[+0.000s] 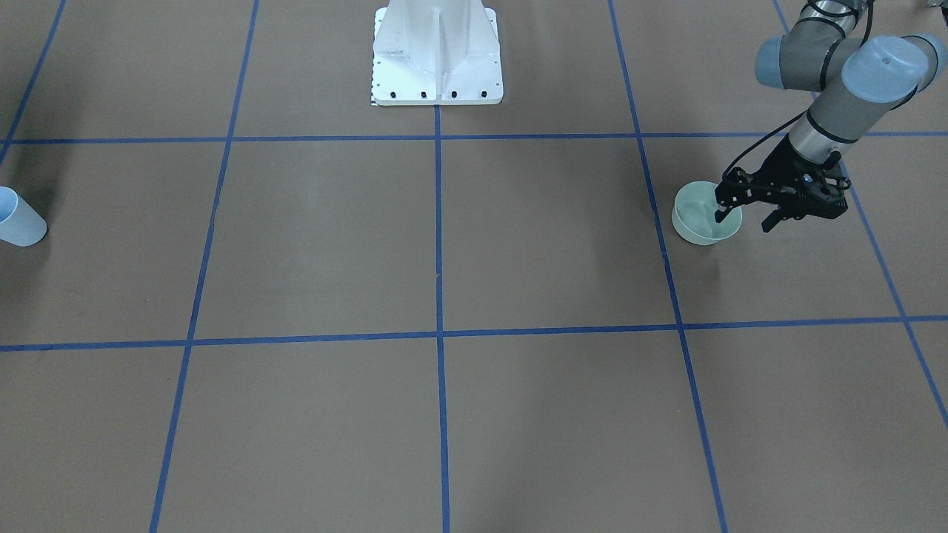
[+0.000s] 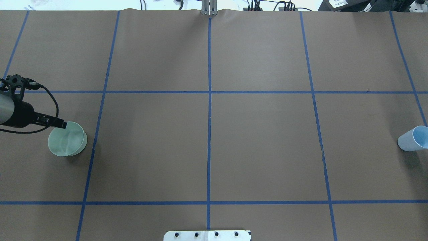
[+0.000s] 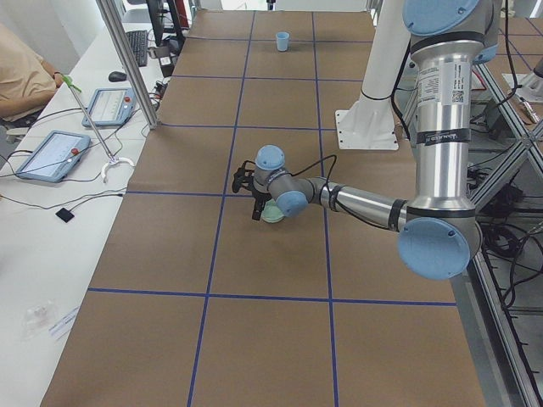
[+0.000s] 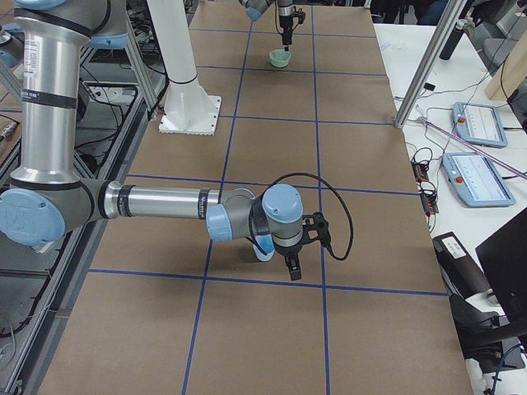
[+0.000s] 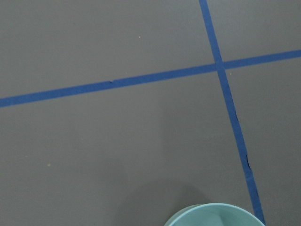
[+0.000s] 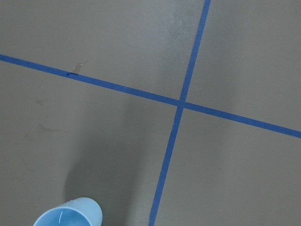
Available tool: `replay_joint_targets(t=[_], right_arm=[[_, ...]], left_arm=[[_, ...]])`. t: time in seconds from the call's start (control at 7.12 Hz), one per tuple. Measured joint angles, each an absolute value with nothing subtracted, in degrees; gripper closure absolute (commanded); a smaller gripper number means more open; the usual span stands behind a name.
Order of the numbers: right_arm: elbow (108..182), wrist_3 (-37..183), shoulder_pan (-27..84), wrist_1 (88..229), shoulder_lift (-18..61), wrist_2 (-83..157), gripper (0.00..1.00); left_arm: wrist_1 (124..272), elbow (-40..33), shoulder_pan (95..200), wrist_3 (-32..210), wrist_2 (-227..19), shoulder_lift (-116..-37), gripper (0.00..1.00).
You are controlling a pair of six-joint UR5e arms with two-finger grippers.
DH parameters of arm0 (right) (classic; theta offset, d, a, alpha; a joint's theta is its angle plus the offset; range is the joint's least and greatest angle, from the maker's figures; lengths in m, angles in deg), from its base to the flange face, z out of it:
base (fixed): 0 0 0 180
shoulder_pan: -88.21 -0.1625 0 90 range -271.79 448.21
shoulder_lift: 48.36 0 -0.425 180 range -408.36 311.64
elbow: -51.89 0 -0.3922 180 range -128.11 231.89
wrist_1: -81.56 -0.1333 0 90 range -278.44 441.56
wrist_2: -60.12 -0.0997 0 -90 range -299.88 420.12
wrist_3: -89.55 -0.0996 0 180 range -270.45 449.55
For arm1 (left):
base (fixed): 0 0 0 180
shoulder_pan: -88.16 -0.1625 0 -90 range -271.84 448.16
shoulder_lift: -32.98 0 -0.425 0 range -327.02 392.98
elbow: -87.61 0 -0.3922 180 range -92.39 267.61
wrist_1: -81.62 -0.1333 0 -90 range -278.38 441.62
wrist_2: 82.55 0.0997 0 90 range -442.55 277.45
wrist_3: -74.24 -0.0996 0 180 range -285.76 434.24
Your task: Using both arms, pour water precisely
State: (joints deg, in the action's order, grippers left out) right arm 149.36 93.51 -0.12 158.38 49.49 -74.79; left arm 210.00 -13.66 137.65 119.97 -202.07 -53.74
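At the table's [image 1: 518, 244] left end the step in hand looks like taking hold of the bowl [image 1: 696, 235] by its rim. The left gripper [image 1: 746, 218] hangs over it with jaws apart, one finger dipped inside the bowl and the other outside its wall, nothing clamped yet. To do this well, I would settle the inner finger low enough to bite the wall squarely, close slowly, and lift level. A one-sided hold on a rim could let the bowl tip or swing. The left arm [image 1: 837, 111] reaches out low, its forearm slanting down toward the table and the wrist bent so the fingers point downward. Well apart, at the far right end, the cup [image 2: 409, 140] stands alone in the overhead view. From the side the right arm [image 4: 165, 202] stretches nearly level just above the table, wrist folded down, with the right gripper [image 4: 294, 262] just beside the cup — its jaws are wide apart. No water shows clearly inside the cup. Pale streaks in the bowl may be glaze or liquid.
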Motion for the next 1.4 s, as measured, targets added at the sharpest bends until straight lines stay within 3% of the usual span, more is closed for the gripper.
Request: replay_joint_targets(t=[0.7, 0.84, 1.12, 1.4], right_arm=[[149.4, 93.6, -0.1, 158.4, 49.5, -74.7, 0.00], [149.4, 93.6, -0.1, 158.4, 49.6, -74.7, 0.00], [149.4, 93.6, -0.1, 158.4, 49.7, -74.8, 0.00], [149.5, 93.6, -0.1, 158.3, 49.8, -74.8, 0.00]], left_arm=[[210.1, -13.1, 135.7, 119.5, -202.0, -52.9, 0.58], [210.1, -13.1, 135.2, 119.5, -202.0, -52.8, 0.64], [210.1, -13.0, 135.0, 119.5, -202.0, -52.7, 1.00], [210.1, -14.0, 134.9, 119.6, -202.3, -52.8, 1.00]])
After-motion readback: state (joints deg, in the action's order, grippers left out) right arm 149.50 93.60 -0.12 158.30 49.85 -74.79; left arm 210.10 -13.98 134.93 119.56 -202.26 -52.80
